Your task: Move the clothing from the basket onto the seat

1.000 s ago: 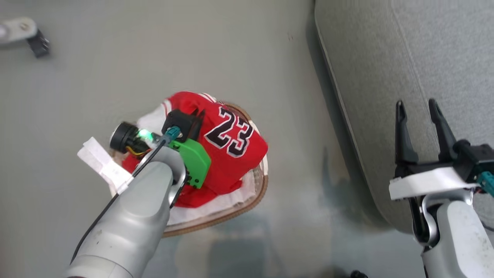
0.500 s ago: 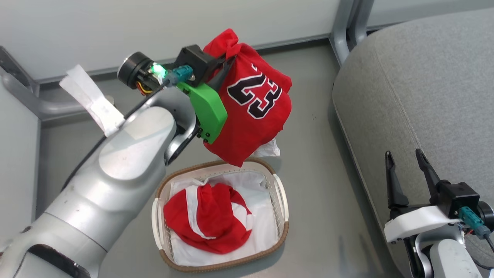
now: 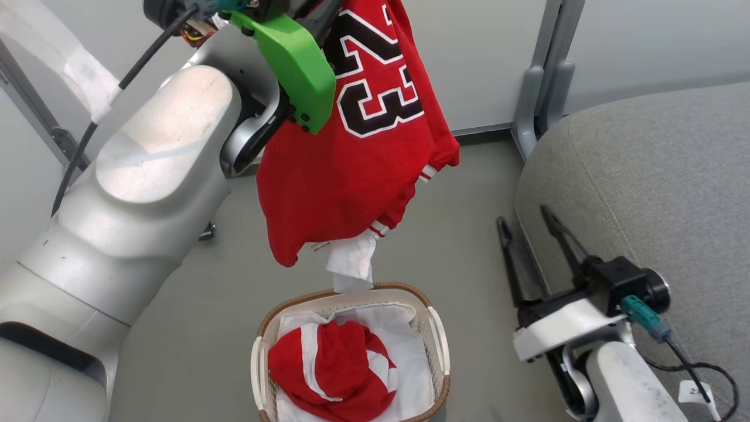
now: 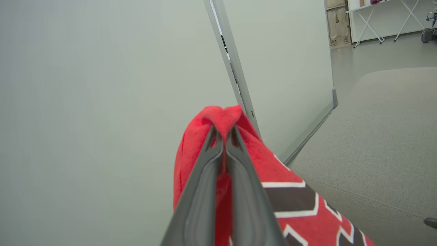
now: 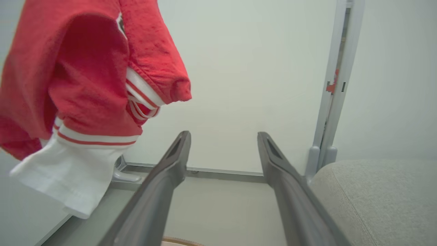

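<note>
A red jersey [image 3: 351, 176] with a black "23" hangs in the air above the basket, its white sleeve [image 3: 351, 264] dangling just over the rim. In the left wrist view my left gripper [image 4: 223, 131] is shut on a bunched fold of this jersey [image 4: 218, 118]. The white perforated basket [image 3: 436, 346] with a brown rim stands on the floor below, holding a second red garment with white trim [image 3: 334, 372] on a white liner. The grey seat [image 3: 644, 193] lies to the right. My right gripper [image 3: 524, 214] stands open and empty beside the seat's edge, fingers [image 5: 170, 160] spread, with the jersey [image 5: 85, 85] to their upper left.
A pale wall panel with grey upright posts [image 3: 545, 76] stands behind the basket and seat. Grey floor [image 3: 176, 293] surrounds the basket. My bulky left arm [image 3: 158, 146] takes up the left side. A black cable [image 3: 697, 369] trails over the seat by the right wrist.
The left gripper has lifted the jersey out of the basket and high above it, uncovering the second garment. The head camera has tilted up. The right gripper stays open.
</note>
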Available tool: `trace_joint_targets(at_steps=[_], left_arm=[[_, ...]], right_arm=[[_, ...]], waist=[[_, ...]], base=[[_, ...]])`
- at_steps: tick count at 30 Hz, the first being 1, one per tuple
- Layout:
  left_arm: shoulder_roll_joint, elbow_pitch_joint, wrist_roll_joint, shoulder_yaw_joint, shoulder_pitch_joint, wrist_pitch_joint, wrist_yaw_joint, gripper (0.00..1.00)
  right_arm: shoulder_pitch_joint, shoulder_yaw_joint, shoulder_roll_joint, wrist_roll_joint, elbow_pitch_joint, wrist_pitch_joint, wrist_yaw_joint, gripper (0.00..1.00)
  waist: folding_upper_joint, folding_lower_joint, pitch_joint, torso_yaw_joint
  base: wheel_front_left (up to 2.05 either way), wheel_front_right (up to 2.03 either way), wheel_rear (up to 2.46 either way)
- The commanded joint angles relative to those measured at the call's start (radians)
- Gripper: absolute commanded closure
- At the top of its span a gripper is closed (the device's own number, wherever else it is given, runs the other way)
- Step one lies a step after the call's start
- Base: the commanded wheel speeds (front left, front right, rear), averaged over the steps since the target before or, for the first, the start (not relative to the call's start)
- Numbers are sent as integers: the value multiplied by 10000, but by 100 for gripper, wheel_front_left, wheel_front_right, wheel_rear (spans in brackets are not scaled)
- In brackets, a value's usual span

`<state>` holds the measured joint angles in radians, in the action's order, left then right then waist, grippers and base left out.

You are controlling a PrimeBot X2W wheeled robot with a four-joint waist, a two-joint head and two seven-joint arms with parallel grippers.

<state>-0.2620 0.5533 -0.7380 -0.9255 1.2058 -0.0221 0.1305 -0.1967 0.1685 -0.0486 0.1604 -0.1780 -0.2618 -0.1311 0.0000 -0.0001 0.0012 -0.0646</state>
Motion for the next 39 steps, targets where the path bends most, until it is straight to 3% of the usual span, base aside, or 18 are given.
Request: trace_joint_targets(at_steps=[1, 9, 21, 32, 34, 35, 39], left_arm=[[24, -18, -66, 50, 186, -98, -8, 100], [118, 107, -349, 14, 214, -331, -8, 100], [430, -15, -518, -333, -70, -290, -9, 100], [495, -253, -701, -627, -497, -229, -12, 100], [490, -313, -720, -655, -592, -245, -40, 100], [485, -346, -763, -655, -648, -243, -56, 100], [406, -381, -925, -603, -873, -214, -155, 100]], right_arm=[[-215, 317, -34, 111, 3, -49, 6, 0], [-1402, 2334, -42, 415, -766, -49, 6, 0], [-2733, 3334, -34, 1419, -1750, -49, 7, 0], [-3816, 3976, -37, 2298, -1796, -48, 7, 0], [-3998, 4037, -36, 2287, -2001, -49, 7, 55], [-4098, 4056, -36, 2275, -2117, -49, 7, 100], [-4304, 3836, -39, 2162, -2296, -49, 8, 100]], waist=[[0, 1, -28, 20], [0, 1, -125, 155], [0, 1, -105, 396], [0, 1, -63, 619], [0, 1, -66, 652], [0, 1, -66, 667], [0, 1, -58, 679]], base=[[0, 0, 0], [0, 0, 0], [0, 0, 0], [0, 0, 0], [0, 0, 0], [0, 0, 0], [0, 0, 0]])
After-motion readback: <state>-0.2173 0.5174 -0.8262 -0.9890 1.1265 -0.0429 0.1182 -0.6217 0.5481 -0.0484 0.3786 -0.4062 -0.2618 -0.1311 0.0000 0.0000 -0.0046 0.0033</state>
